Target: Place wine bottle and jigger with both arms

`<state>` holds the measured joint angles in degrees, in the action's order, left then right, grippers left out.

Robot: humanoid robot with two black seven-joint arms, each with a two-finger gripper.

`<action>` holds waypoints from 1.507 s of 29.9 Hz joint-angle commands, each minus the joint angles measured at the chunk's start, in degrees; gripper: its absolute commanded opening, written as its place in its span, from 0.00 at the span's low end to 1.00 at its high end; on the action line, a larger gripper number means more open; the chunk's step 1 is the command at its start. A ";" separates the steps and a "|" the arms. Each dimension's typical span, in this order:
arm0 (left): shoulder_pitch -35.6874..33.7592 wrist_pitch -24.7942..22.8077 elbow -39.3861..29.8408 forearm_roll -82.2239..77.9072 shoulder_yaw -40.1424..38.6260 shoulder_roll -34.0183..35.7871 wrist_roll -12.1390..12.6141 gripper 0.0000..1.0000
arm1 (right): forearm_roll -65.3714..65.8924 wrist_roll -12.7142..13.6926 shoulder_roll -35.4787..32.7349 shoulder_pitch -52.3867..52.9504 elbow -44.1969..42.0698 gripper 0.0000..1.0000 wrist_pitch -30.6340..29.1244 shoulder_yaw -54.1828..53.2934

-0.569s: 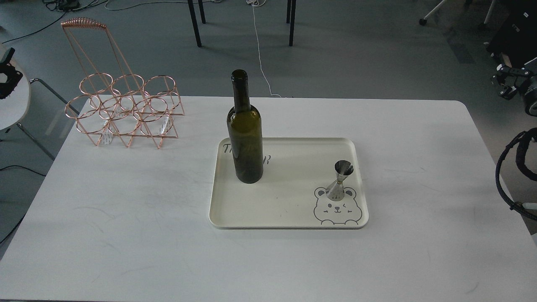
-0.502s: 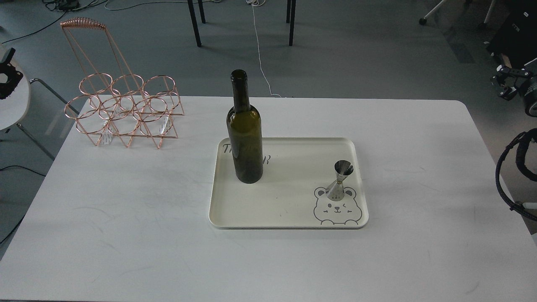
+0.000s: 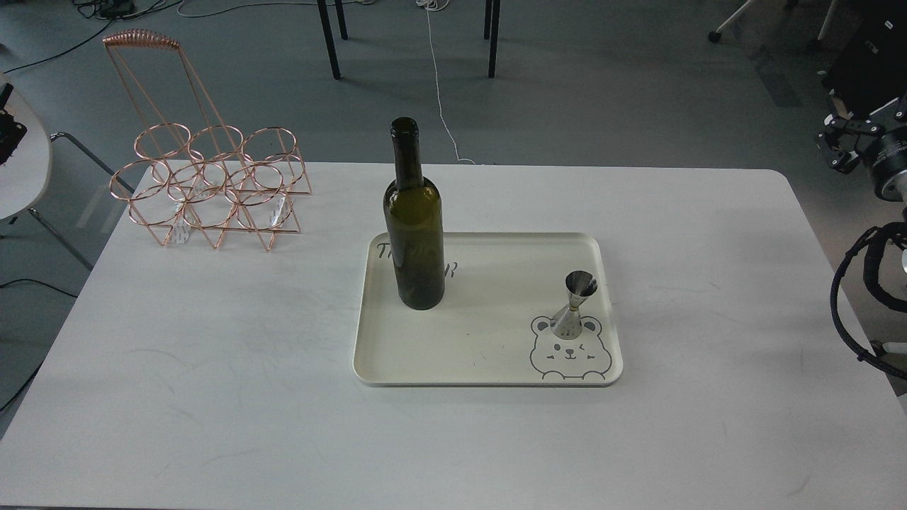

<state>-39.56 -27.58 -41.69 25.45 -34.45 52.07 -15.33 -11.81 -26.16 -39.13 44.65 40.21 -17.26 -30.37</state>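
The tall dark olive-green wine bottle [image 3: 414, 227] stands upright on the left part of a cream tray [image 3: 482, 354]. The small steel jigger [image 3: 573, 304] stands upright on the tray's right part, at the bear drawing. My left gripper [image 3: 6, 129] shows only as a dark sliver at the far left edge, off the table. My right gripper [image 3: 842, 147] is at the far right edge, beyond the table's back right corner, small and dark. Both are far from the bottle and jigger and hold nothing that I can see.
A copper wire bottle rack [image 3: 209, 184] with a tall handle stands at the table's back left. The white table [image 3: 212, 368] is bare around the tray. My right arm's cabled black link [image 3: 861, 297] hangs beside the right edge. Chair legs stand on the floor behind.
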 commanded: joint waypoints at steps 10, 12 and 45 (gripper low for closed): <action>-0.16 0.07 1.88 0.48 -0.44 -2.76 -0.05 0.99 | 12.40 -1.00 -19.83 -4.39 23.40 0.99 4.34 3.39; -0.16 0.07 1.88 0.57 -0.71 -2.85 -0.05 0.99 | 16.62 -1.09 -22.21 -5.97 27.62 0.99 6.09 3.48; -0.08 0.07 2.06 0.65 -0.71 -3.47 -0.32 0.99 | 104.18 -1.84 -0.78 -8.63 24.49 0.97 41.35 23.95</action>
<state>-39.64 -27.54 -39.81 26.11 -35.16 48.64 -15.58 91.39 -27.99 -42.99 34.24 68.13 24.08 -8.40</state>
